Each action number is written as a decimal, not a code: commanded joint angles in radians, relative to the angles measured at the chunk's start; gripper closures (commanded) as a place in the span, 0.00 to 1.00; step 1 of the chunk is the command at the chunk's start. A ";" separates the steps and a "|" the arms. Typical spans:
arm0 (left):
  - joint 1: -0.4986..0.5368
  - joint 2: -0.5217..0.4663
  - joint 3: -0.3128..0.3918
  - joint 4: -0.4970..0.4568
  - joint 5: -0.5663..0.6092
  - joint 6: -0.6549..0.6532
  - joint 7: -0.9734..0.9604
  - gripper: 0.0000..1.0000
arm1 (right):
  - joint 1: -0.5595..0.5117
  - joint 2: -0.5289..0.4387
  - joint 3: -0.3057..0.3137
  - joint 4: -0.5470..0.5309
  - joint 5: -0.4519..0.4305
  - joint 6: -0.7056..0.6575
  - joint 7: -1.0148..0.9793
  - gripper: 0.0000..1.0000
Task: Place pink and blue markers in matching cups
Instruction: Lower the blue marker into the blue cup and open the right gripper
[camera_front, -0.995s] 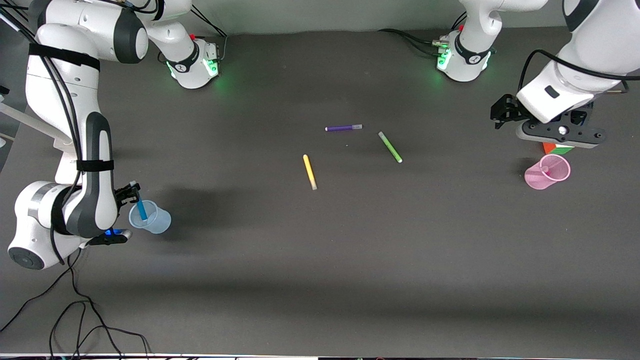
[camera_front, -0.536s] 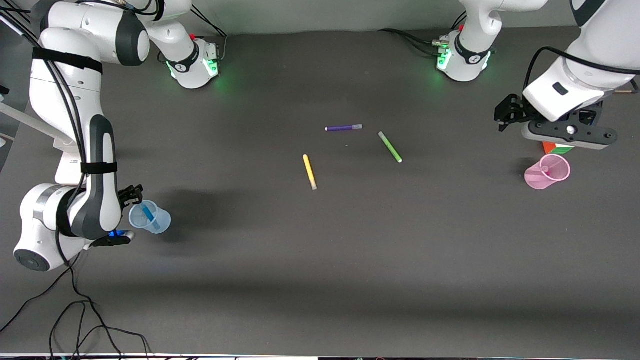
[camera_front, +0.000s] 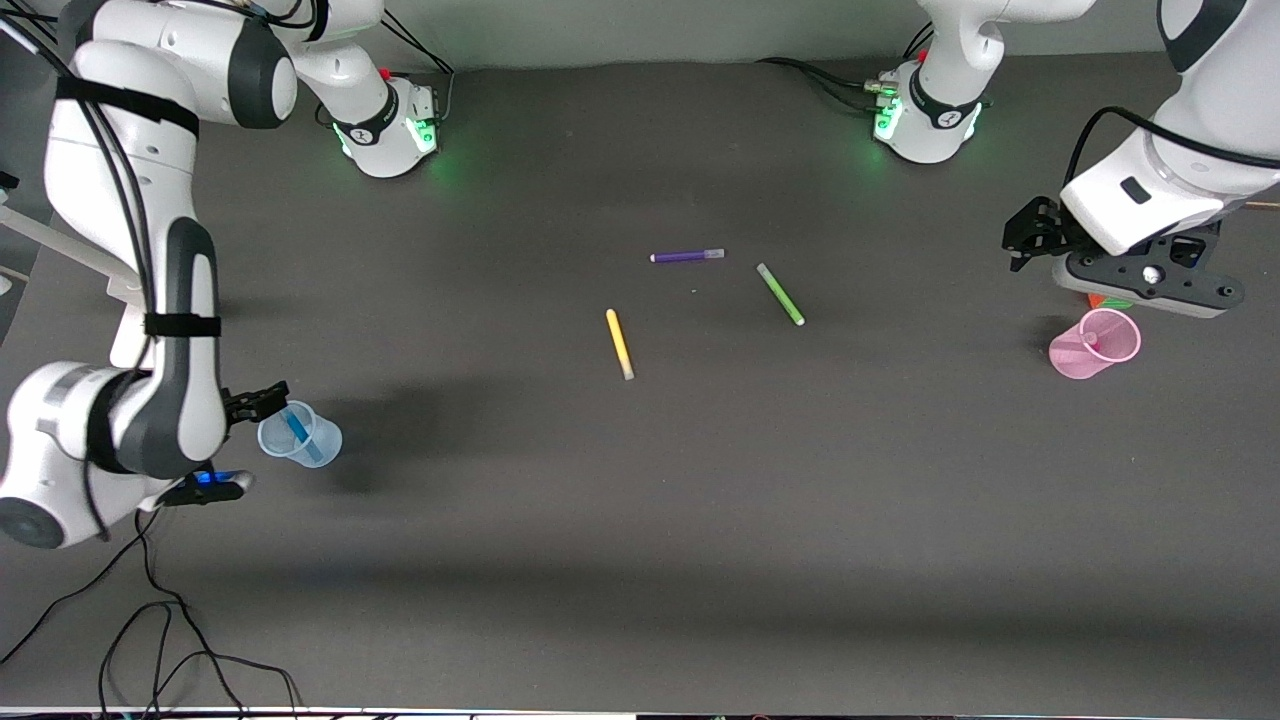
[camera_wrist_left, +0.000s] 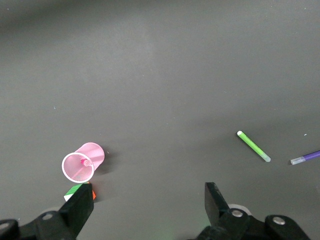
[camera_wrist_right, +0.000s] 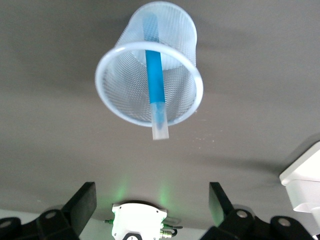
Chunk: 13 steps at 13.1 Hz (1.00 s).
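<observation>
The pale blue cup (camera_front: 303, 437) stands at the right arm's end of the table with the blue marker (camera_front: 296, 428) leaning inside it. In the right wrist view the blue cup (camera_wrist_right: 125, 90) holds the blue marker (camera_wrist_right: 155, 80), pale cap sticking over the rim. My right gripper (camera_front: 255, 403) is open and empty beside this cup; it also shows in the right wrist view (camera_wrist_right: 150, 205). The pink cup (camera_front: 1095, 345) holds the pink marker (camera_front: 1090, 340); both show in the left wrist view, the pink cup (camera_wrist_left: 95, 154) and the pink marker (camera_wrist_left: 86, 162). My left gripper (camera_front: 1032, 232) hangs open and empty above the table beside the pink cup, as its own view (camera_wrist_left: 149, 205) shows.
A yellow pen (camera_front: 619, 343), a green pen (camera_front: 780, 293) and a purple pen (camera_front: 687, 256) lie mid-table. An orange and green block (camera_front: 1108, 299) sits under the left hand, next to the pink cup. Cables (camera_front: 150, 620) trail at the front corner by the right arm.
My right gripper opened and let the blue marker drop into the blue cup, then drew back from the cup. The left hand drifted slightly toward the left arm's end.
</observation>
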 joint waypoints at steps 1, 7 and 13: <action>0.011 0.017 -0.010 0.030 0.011 -0.021 0.017 0.01 | -0.003 -0.098 -0.001 0.001 0.019 -0.012 -0.003 0.00; 0.016 0.020 -0.009 0.028 0.003 -0.025 0.017 0.01 | 0.023 -0.286 -0.004 -0.025 0.012 0.041 0.084 0.00; 0.026 0.020 -0.009 0.027 0.000 -0.030 0.020 0.01 | 0.114 -0.515 -0.016 -0.263 -0.062 0.266 0.182 0.00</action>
